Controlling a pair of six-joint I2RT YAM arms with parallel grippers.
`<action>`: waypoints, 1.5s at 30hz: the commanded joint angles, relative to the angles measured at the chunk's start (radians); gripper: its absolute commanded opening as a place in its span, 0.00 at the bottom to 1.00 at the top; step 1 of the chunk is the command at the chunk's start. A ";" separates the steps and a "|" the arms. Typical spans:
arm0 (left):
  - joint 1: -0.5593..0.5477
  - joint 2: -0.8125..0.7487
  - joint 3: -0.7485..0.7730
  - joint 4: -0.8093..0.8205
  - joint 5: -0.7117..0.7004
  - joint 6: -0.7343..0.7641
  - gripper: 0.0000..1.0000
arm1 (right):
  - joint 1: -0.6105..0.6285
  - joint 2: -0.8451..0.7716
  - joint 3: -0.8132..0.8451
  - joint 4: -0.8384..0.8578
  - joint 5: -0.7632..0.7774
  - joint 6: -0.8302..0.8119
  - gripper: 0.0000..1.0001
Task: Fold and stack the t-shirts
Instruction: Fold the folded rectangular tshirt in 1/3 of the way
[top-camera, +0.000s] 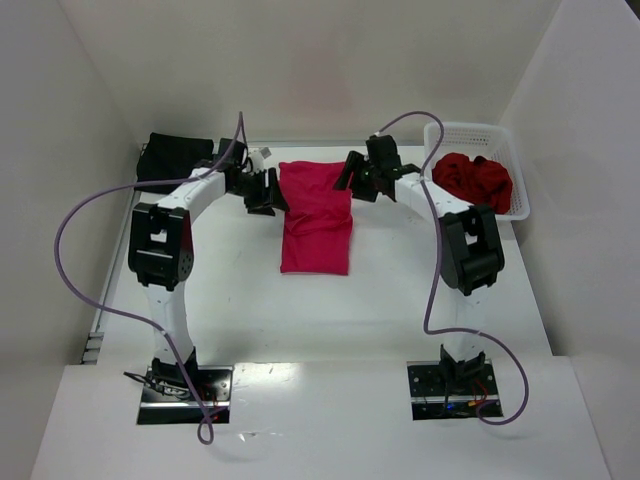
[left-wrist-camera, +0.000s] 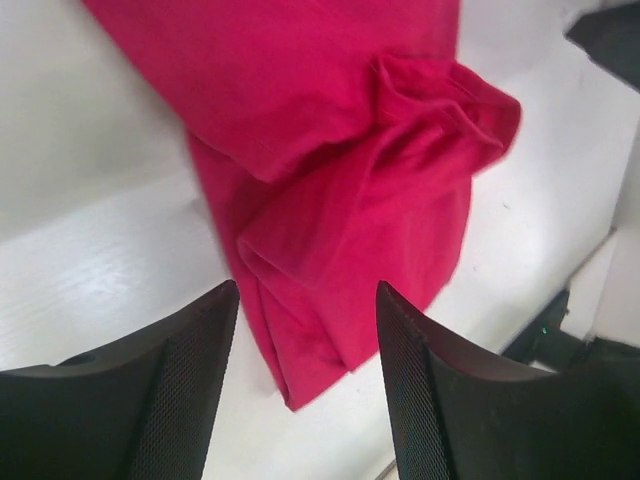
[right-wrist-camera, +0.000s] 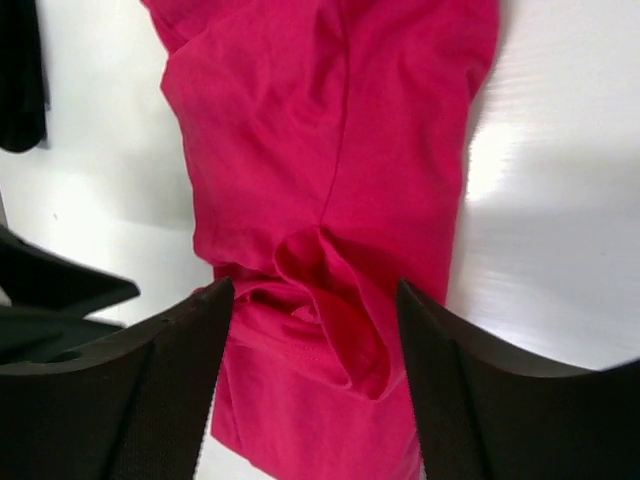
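A bright crimson-pink t-shirt (top-camera: 315, 215) lies folded into a long strip on the white table, its middle rumpled. My left gripper (top-camera: 268, 190) hovers at the strip's far left edge, and my right gripper (top-camera: 352, 172) at its far right corner. In the left wrist view the left gripper (left-wrist-camera: 308, 300) stands open over a folded corner of the t-shirt (left-wrist-camera: 340, 180), pinching nothing. In the right wrist view the right gripper (right-wrist-camera: 315, 295) is open above a raised fold of the t-shirt (right-wrist-camera: 330, 150). A black t-shirt (top-camera: 175, 155) lies at the back left. Darker red t-shirts (top-camera: 473, 178) sit in the basket.
A white lattice basket (top-camera: 462, 128) stands at the back right against the wall. White walls enclose the table on three sides. The black t-shirt (right-wrist-camera: 20, 80) shows at the left edge of the right wrist view. Purple cables loop beside both arms.
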 joint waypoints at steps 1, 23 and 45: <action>-0.011 -0.086 -0.024 0.005 0.097 0.092 0.66 | -0.018 -0.056 -0.007 0.023 0.013 -0.019 0.69; -0.149 -0.244 -0.415 0.275 -0.118 -0.161 0.00 | 0.115 -0.131 -0.265 0.152 -0.279 -0.147 0.07; -0.159 -0.057 -0.205 0.237 -0.409 -0.161 0.00 | 0.157 -0.078 -0.181 0.101 -0.078 -0.186 0.19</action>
